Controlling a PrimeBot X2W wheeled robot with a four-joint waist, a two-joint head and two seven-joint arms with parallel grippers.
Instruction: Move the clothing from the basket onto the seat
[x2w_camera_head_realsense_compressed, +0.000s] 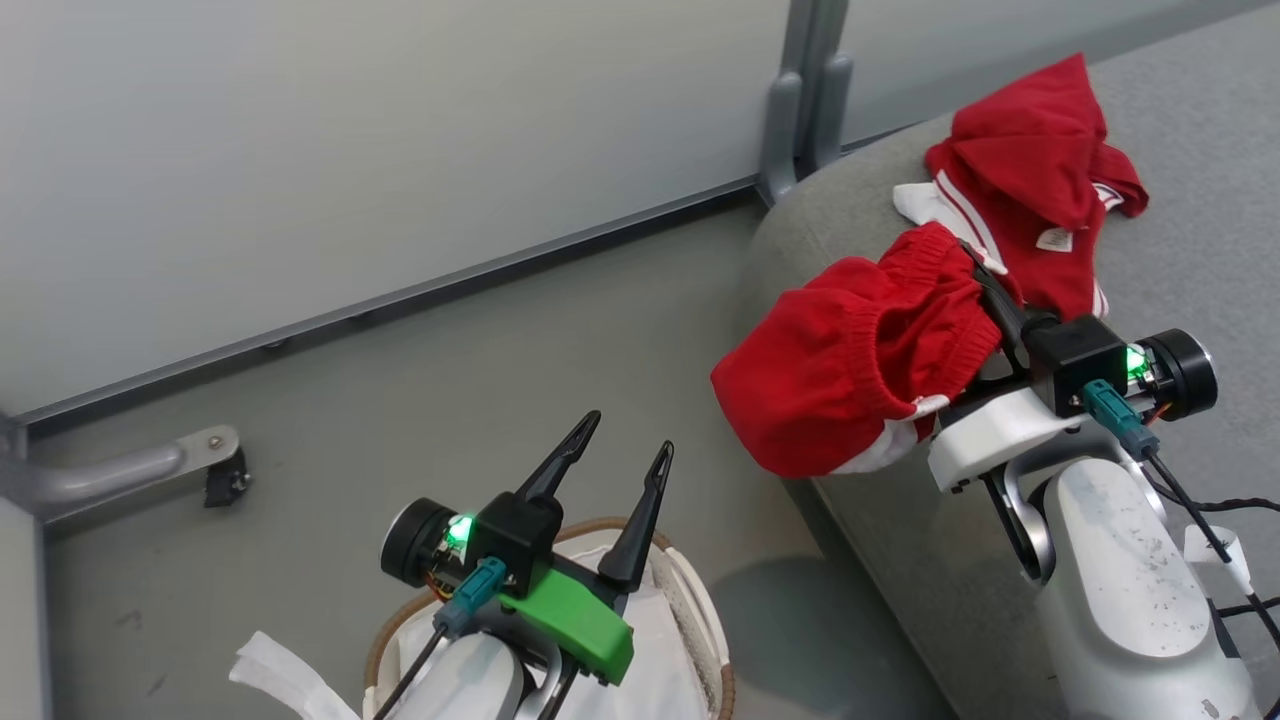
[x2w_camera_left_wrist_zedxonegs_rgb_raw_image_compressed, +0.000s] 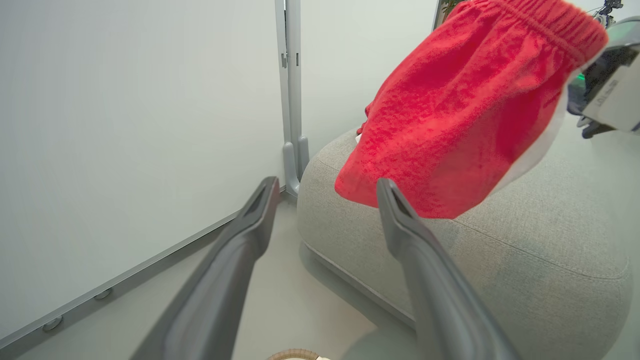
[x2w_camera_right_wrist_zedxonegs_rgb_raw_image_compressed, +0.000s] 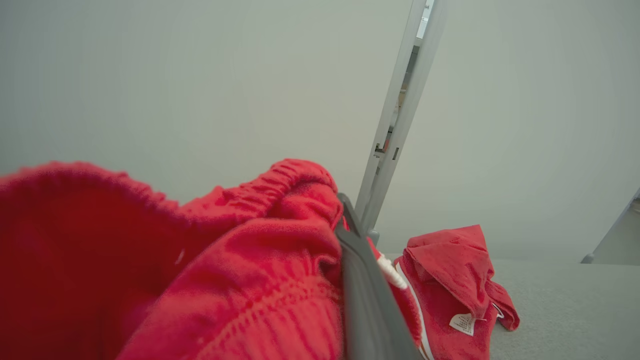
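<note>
Head view: the right gripper (x2w_camera_head_realsense_compressed: 975, 262) is closed on the gathered elastic waistband of the red shorts (x2w_camera_head_realsense_compressed: 850, 370). The shorts are held at the rounded edge of the seat (x2w_camera_head_realsense_compressed: 1200, 180) and hang partly out over the floor (x2w_camera_head_realsense_compressed: 500, 380); whether the hem touches the cushion cannot be told. A second garment (x2w_camera_head_realsense_compressed: 1030, 170), red with white striped trim and a small white label, is laid crumpled on the seat top just beyond the shorts, near the wall panel (x2w_camera_head_realsense_compressed: 350, 130). The left gripper (x2w_camera_head_realsense_compressed: 628, 432) is held above the basket (x2w_camera_head_realsense_compressed: 697, 600) at the lower edge, fingers spread wide with nothing between them; the white liner (x2w_camera_head_realsense_compressed: 660, 660) is seen inside the brown rim, with one flap draped outside. Left wrist view: the shorts are seen hanging beyond the two spread fingers, over the seat's rounded corner, with a grey post (x2w_camera_left_wrist_zedxonegs_rgb_raw_image_compressed: 292, 100) against the wall behind. Right wrist view: one dark finger is pressed against the bunched waistband, and the second garment is seen lying on the seat beyond it.
</note>
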